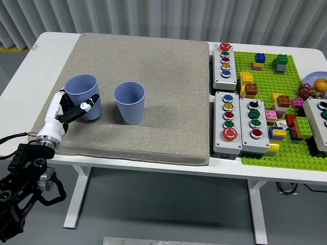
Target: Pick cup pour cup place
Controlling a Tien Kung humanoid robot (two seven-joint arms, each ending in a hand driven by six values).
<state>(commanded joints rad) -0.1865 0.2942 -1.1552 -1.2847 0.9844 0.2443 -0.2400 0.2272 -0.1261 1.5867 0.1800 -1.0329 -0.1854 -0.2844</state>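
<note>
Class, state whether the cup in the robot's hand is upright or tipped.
Upright: the held cup has its open rim facing up, base just off the mat, left hand around it.

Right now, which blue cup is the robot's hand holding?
The left cup, nearest the mat's left edge. The left hand wraps its fingers around it, while the other cup stands alone, untouched, to its right.

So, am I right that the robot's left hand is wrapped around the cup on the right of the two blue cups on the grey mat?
Not quite: the head view shows the left hand closed around the left cup, not the right one. The right cup stands free beside it on the grey mat, untouched.
</note>
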